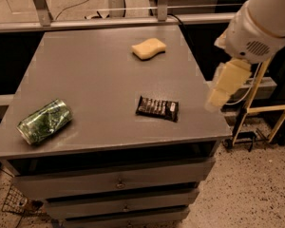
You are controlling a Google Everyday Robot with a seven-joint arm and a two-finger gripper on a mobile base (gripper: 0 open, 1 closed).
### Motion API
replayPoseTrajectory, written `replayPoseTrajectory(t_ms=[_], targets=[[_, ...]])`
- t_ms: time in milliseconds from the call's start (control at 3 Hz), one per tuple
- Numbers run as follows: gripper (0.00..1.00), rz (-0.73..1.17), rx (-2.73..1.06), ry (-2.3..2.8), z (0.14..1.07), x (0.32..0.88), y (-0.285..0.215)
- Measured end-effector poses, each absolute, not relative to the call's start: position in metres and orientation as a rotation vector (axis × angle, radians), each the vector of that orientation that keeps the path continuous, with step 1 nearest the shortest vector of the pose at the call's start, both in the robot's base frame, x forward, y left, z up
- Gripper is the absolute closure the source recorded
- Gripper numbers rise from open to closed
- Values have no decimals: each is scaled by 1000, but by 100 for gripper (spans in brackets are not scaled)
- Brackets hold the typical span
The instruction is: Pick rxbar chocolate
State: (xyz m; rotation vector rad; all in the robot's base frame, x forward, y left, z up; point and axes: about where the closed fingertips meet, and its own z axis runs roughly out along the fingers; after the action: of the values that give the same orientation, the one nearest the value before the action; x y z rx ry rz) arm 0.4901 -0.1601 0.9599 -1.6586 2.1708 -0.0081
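Note:
The rxbar chocolate point(157, 108), a small flat black-wrapped bar with pale lettering, lies flat on the grey table top point(90, 75), right of centre and near the front edge. My gripper point(219, 95) hangs from the white arm point(259, 23) at the right. It is above the table's right edge, to the right of the bar and apart from it. It holds nothing that I can see.
A crushed green can point(44, 120) lies on its side at the front left. A pale yellow sponge point(148, 48) lies at the back, right of centre. Drawers point(118, 182) run below the table top. A yellow-legged stand point(270, 110) is on the floor at the right.

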Motion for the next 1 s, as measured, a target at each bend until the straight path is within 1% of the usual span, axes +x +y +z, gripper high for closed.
replayPoseTrajectory(t_ms=[333,667,1000], targets=[[0,43,-1652,2173,931,511,-122],[0,117,-1702,2176,880,525,-82],[0,146,-1718,2190,849,530,-66]])
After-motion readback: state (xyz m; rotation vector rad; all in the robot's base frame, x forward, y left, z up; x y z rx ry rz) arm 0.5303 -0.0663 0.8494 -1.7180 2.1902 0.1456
